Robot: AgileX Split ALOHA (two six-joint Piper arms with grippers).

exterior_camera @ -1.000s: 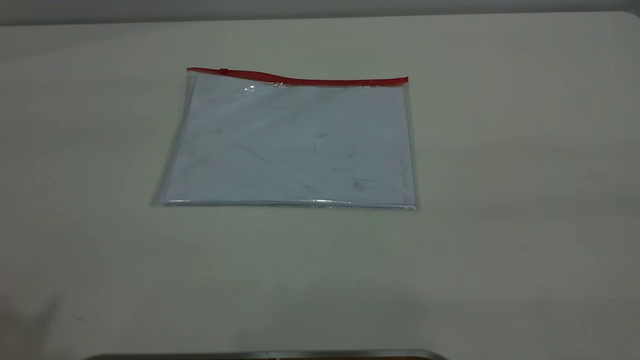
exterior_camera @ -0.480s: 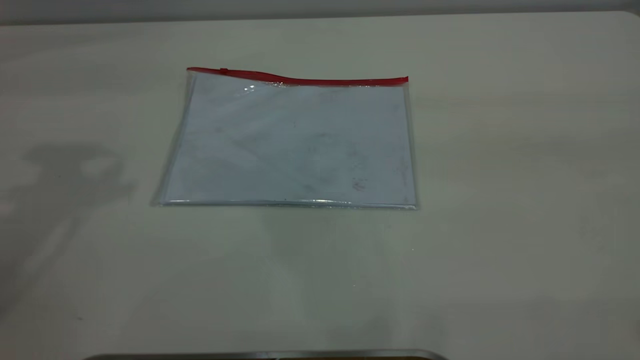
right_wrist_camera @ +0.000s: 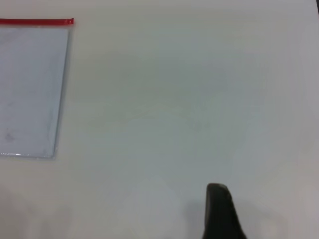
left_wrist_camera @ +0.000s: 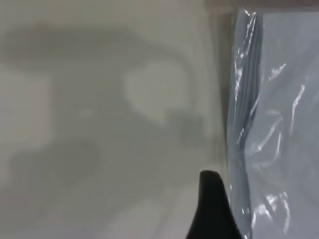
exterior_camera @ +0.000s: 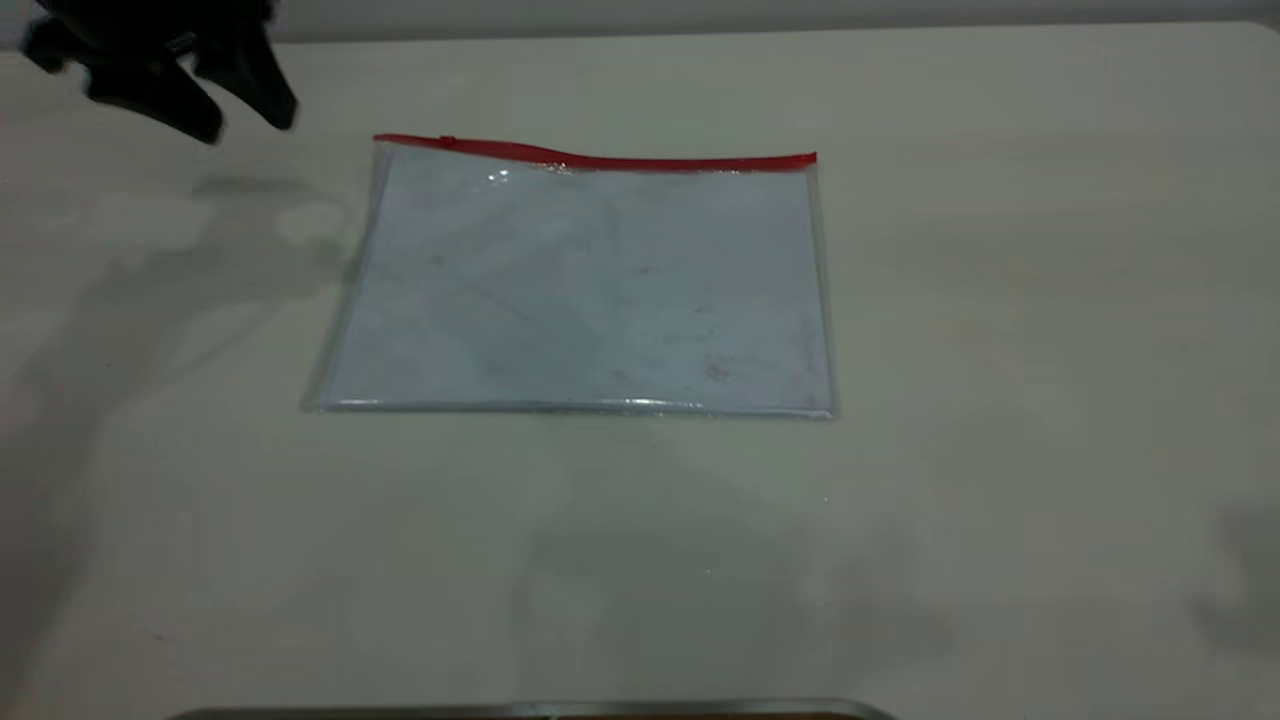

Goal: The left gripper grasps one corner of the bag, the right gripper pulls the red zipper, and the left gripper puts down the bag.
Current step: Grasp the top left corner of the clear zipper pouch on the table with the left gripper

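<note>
Table (exterior_camera: 1000,300): the bag (exterior_camera: 590,290) lies flat mid-table, thin limp plastic, likely light and slick. Red zipper (exterior_camera: 620,161) on far edge; its left corner (exterior_camera: 382,143) looks the best hold. Left end effector (exterior_camera: 245,115) hovers near it, fingers spread. Right end effector (right_wrist_camera: 219,209) well apart; open.

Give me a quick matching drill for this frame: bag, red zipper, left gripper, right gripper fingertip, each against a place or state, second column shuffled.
Column 1:
1. bag
2. red zipper
3. left gripper
4. right gripper fingertip

Column 2:
A. fingers spread, above the table off the bag's left side near the far edge
B. lying flat on the table
C. seen only in the right wrist view, over bare table, well away from the bag
D. running along the bag's far long edge

Pairs: 1-B, 2-D, 3-A, 4-C
</note>
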